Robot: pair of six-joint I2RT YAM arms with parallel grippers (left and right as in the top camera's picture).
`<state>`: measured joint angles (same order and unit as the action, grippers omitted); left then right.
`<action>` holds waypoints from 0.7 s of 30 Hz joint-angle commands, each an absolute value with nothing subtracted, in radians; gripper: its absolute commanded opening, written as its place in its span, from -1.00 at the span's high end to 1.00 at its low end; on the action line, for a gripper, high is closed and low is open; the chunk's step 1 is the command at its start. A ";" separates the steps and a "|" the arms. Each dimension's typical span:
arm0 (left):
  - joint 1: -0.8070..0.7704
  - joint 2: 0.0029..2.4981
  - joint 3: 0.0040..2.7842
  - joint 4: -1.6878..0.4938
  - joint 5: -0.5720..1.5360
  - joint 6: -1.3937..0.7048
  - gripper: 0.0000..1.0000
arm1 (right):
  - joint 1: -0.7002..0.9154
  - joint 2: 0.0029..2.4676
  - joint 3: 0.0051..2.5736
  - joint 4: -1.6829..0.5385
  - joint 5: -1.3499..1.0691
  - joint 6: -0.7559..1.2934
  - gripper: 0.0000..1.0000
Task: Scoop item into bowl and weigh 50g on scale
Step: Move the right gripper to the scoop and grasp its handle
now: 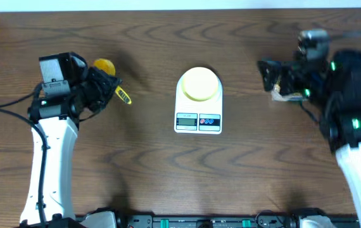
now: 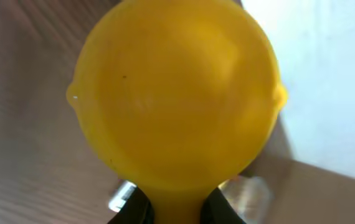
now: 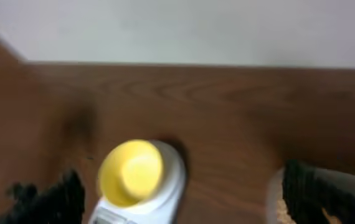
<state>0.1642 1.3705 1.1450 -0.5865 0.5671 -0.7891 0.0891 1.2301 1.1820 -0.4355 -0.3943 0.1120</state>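
The white scale [image 1: 198,117] sat on the middle of the wooden bench [image 1: 168,171], its display and two buttons facing the robot. The pale yellow bowl [image 1: 199,83] stood on the scale's platform. In the right wrist view its inside looked bare, though the picture was blurred.

The left tool [image 1: 111,82] hung over the left part of the bench, well apart from the scale. It was clenched on the handle of a bright yellow scoop [image 1: 104,65]. In the left wrist view the scoop's round cup filled the middle of the picture. Its handle ran down between the two dark fingers [image 2: 131,213], which pressed on it from both sides. No grains showed on the cup's yellow face.

The right tool [image 1: 266,75] hovered over the right part of the bench, pointing toward the scale. Its fingers [image 3: 327,186] stood wide apart, with nothing between them but the distant bowl and scale. Just beside the right-hand finger lay a few tan beans [image 3: 281,211] inside the pale edge of a container [image 3: 271,190]. That corner was too blurred to tell whether the finger touched the container.
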 commanded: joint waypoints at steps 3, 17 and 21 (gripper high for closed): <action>0.167 1.361 1.156 -0.590 0.719 -0.960 0.84 | 0.098 1.360 1.260 -0.412 -0.743 0.164 -0.99; -0.010 1.361 1.156 -0.559 0.660 -1.402 0.84 | 0.311 1.553 1.260 -0.273 -0.866 0.363 -0.98; -0.064 1.361 1.156 -0.559 0.582 -1.409 0.85 | 0.391 1.560 1.260 -0.197 -0.805 0.397 -0.99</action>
